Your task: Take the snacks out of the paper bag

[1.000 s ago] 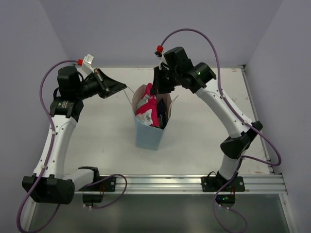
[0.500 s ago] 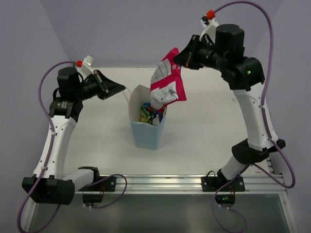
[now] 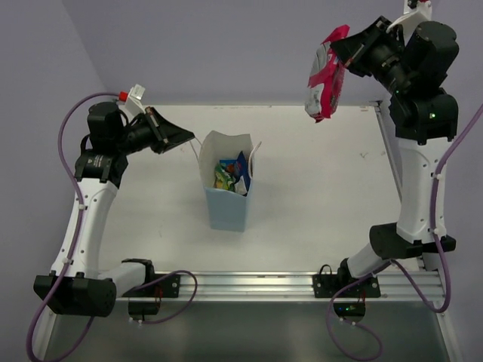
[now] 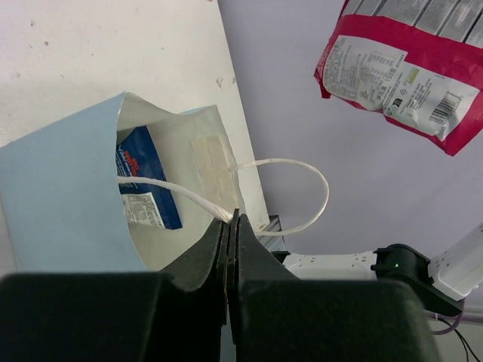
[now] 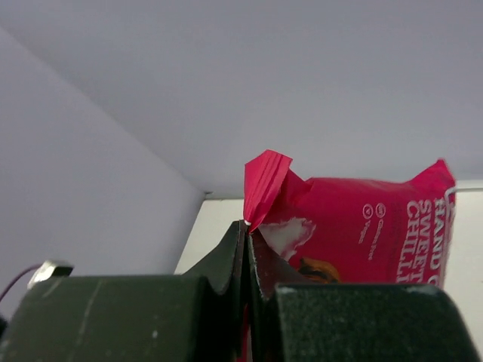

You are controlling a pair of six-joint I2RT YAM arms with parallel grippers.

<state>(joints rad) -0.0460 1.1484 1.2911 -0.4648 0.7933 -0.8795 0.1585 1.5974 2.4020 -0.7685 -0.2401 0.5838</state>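
The snacks (image 3: pixel 230 173) are judged partly removed. A red-pink pouch (image 3: pixel 324 72) is clamped at its top corner by the right gripper (image 3: pixel 337 47) and hangs beneath it, well apart from the paper bag (image 3: pixel 226 207). The left gripper (image 3: pixel 192 137) is pinched shut on the bag's string handle (image 4: pixel 181 196), with the bag just beyond its tips. A dark blue packet (image 4: pixel 142 179) and a yellow-green packet (image 3: pixel 222 176) are noted inside, not yet extracted.

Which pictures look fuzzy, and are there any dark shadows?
Top view: soft even light, the paper bag throws hardly any shadow, nothing fuzzy. Left wrist view: the black left gripper up close is dark and soft-edged, yet the print on the red-pink pouch is sharp. Right wrist view: the right gripper is dark and blurry, the pouch's lettering readable.
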